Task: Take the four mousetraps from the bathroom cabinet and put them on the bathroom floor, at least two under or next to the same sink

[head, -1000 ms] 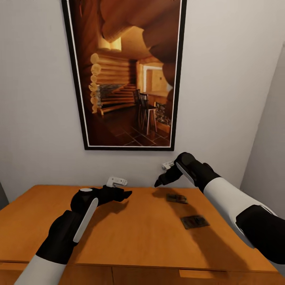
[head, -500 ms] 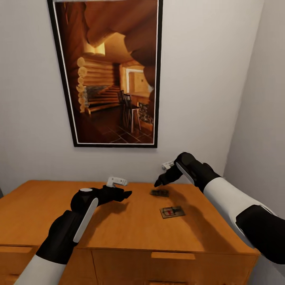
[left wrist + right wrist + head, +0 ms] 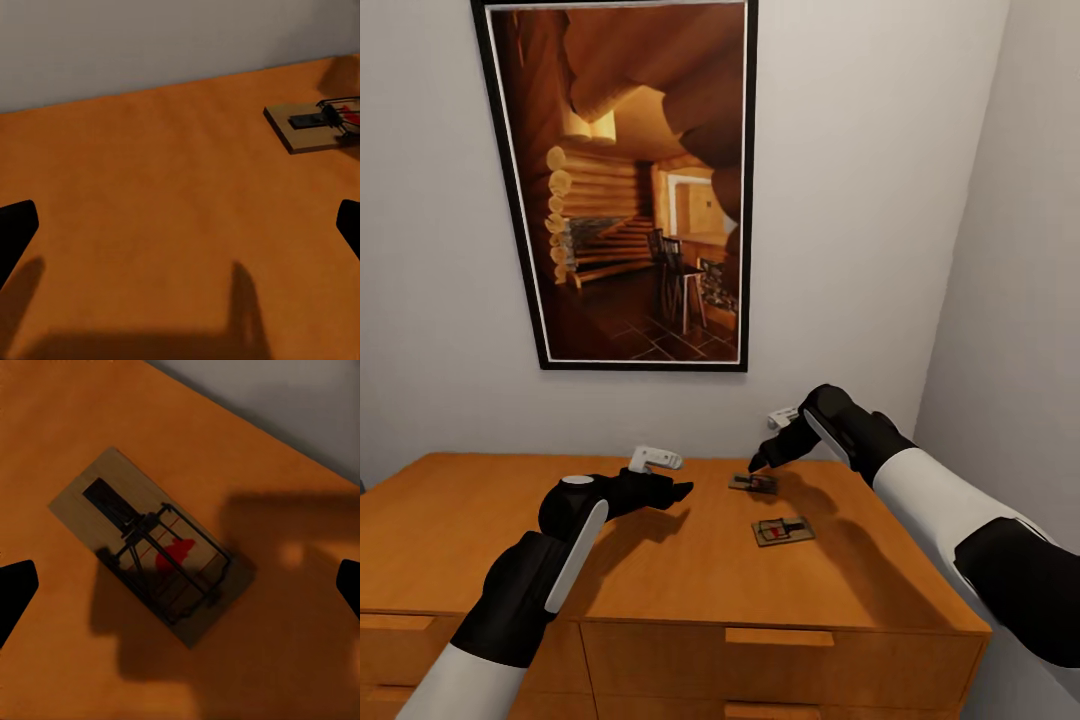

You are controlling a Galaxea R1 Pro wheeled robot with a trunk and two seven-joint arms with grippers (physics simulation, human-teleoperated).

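Two mousetraps lie on the top of the orange-brown cabinet [image 3: 480, 520], toward its right end: one [image 3: 752, 483] nearer the wall, the other [image 3: 782, 530] nearer the front edge. My right gripper [image 3: 763, 458] hovers open just above the far trap. In the right wrist view that mousetrap [image 3: 150, 544] lies flat under the open gripper [image 3: 180, 589], with a black wire frame and a red mark on its wooden base. My left gripper [image 3: 678, 490] hangs open over bare wood to the left. In the left wrist view a mousetrap [image 3: 315, 124] lies ahead of this gripper [image 3: 180, 229] and to one side.
A large framed picture [image 3: 630, 190] of a log interior hangs on the white wall behind the cabinet. A grey side wall [image 3: 1010, 300] stands close to the cabinet's right end. Drawer fronts with a bar handle [image 3: 760, 637] show below the top.
The whole view has shifted: picture and cabinet now sit further left, more of the cabinet's front shows, and the traps look further away. Both arms keep the same pose in the picture.
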